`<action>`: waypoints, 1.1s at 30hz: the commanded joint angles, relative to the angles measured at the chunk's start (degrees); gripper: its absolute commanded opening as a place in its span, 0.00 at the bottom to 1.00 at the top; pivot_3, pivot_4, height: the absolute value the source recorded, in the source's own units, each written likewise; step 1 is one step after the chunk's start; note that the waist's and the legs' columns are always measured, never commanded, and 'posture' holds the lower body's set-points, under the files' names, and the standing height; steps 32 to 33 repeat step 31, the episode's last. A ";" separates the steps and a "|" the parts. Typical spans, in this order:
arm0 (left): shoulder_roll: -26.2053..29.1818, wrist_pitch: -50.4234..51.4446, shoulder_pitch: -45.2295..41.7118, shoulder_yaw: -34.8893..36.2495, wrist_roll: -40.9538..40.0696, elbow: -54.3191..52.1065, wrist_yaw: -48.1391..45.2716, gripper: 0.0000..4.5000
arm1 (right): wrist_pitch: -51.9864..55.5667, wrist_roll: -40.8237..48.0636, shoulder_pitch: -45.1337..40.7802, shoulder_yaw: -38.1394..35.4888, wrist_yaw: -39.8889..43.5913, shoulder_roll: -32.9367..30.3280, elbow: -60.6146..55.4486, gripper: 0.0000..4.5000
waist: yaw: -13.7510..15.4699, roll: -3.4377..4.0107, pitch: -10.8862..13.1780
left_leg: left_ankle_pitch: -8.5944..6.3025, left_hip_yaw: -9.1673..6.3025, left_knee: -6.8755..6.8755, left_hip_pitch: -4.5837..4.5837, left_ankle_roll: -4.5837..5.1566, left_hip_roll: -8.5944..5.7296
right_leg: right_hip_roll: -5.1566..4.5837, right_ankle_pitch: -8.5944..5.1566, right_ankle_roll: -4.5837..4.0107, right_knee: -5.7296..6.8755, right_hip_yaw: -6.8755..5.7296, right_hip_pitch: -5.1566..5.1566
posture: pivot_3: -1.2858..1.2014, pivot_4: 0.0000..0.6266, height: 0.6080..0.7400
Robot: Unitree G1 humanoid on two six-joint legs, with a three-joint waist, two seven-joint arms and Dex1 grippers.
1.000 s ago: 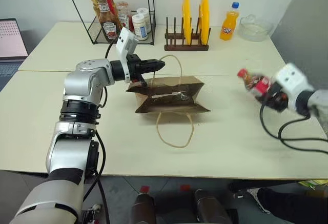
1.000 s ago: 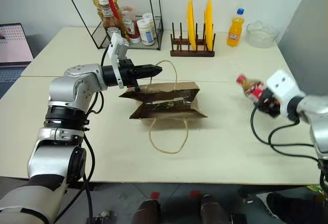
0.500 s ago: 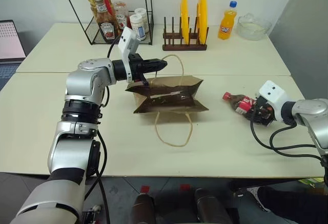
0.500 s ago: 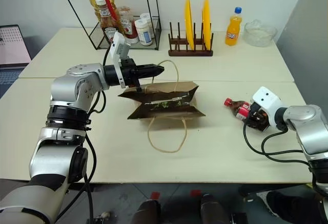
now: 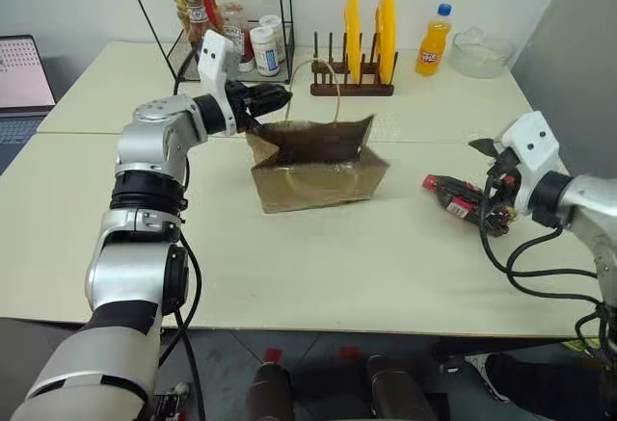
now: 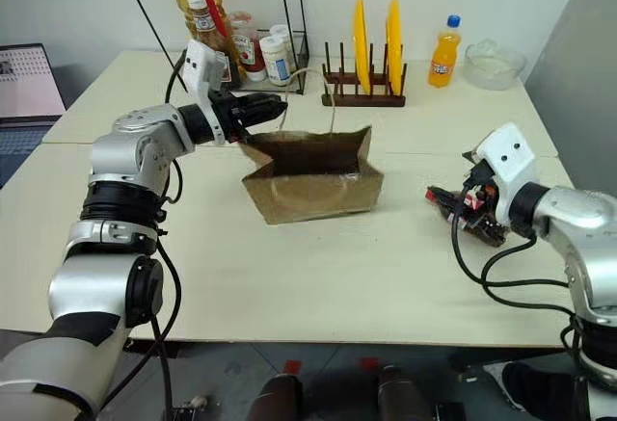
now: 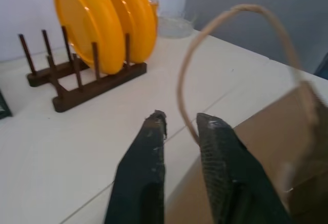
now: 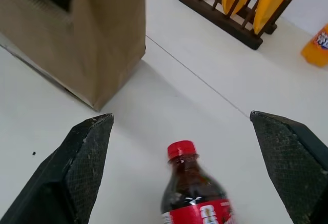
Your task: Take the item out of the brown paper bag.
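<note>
- We see the item (image 5: 453, 193), a small dark bottle with a red cap and red label, lying on its side on the desk (image 5: 318, 267), well apart from the brown paper bag (image 5: 318, 166) and to its right.
- So the main part of the task looks done to us: the bottle is outside the bag and rests on the desk.
- Our right tool (image 8: 189, 178) is spread wide, one finger on each side of the bottle, and in the right wrist view neither finger touches it. We judge that the bottle is released.
- The bag stands upright near the middle of the desk with its mouth open to the top. The inside is dark, so we cannot tell if something else is in it.
- Our left tool (image 7: 179, 126) is at the upper left corner of the bag. Its fingers stand a little apart, and one cord handle (image 7: 225, 44) passes through the gap. We cannot tell if they pinch it.
- What is left, in our judgement: to let go of the bag and to take both arms away.
</note>
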 commanded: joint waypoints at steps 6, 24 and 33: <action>6.84 -4.50 2.70 5.03 0.41 -2.29 1.77 0.87 | -1.47 -0.10 3.21 -4.47 -8.20 4.40 -6.43 1.00 | -0.37 0.02 -0.01 | 0.01 -0.02 -0.02 0.00 -0.02 0.02 | 0.01 0.00 0.00 0.02 -0.03 -0.01 | 0.52 0.24 1.00; -2.73 -2.76 64.37 9.64 5.03 -51.46 30.93 0.99 | -15.00 -11.41 35.37 3.50 -28.44 26.17 -21.24 1.00 | 0.81 -0.24 -0.25 | 0.13 0.23 -0.03 0.42 -0.25 0.14 | 0.01 -0.11 0.17 0.48 0.16 0.14 | 0.52 0.24 1.00; -11.55 5.18 74.40 2.10 5.48 -66.96 37.02 0.99 | -15.18 -10.91 41.48 3.48 -31.21 32.29 -21.35 1.00 | 1.12 -0.36 -0.95 | 0.08 0.40 -0.15 0.53 -0.30 0.16 | -0.02 -0.20 0.08 0.27 0.28 0.23 | 0.52 0.24 1.00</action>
